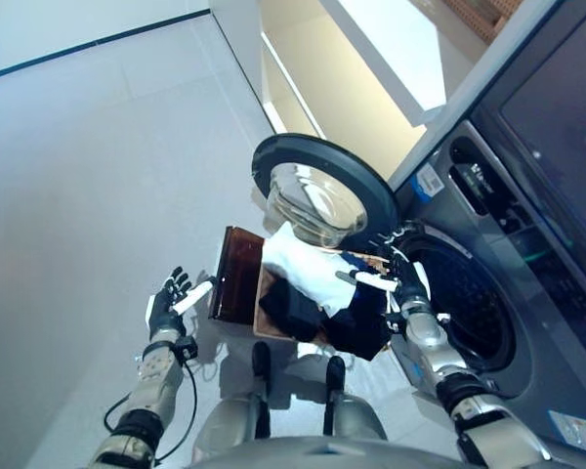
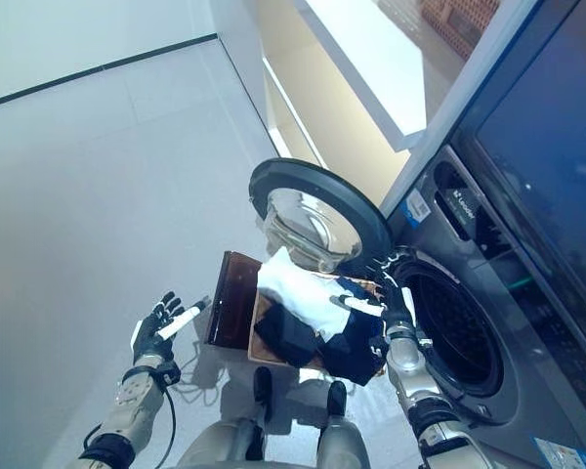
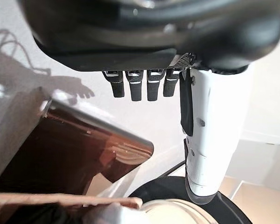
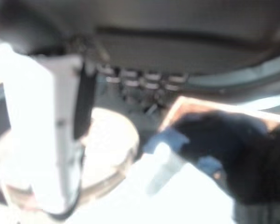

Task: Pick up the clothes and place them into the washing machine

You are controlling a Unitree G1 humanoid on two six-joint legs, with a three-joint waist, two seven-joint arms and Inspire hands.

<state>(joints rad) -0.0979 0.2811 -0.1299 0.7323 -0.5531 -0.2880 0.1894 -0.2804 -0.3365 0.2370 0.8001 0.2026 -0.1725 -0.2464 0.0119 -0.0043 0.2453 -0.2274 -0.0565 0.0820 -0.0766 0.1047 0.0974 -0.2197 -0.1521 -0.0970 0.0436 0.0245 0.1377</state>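
A shallow wicker basket (image 1: 261, 305) rests on a low dark brown box (image 1: 236, 274) beside the washing machine (image 1: 527, 244). It holds a white cloth (image 1: 303, 264) on top of dark clothes (image 1: 295, 311); more dark cloth (image 1: 363, 330) hangs over its near edge. My right hand (image 1: 404, 283) is open and empty between the basket and the drum opening (image 1: 469, 303), thumb toward the clothes. Its wrist view shows the white cloth (image 4: 186, 196) and dark clothes (image 4: 224, 140) just past the fingers. My left hand (image 1: 166, 308) is open and empty, left of the box.
The machine's round door (image 1: 322, 191) stands open, leaning over the far side of the basket. Pale tiled floor (image 1: 98, 176) lies to the left. A white counter edge (image 1: 381, 49) runs above the machine. The box also shows in the left wrist view (image 3: 70, 154).
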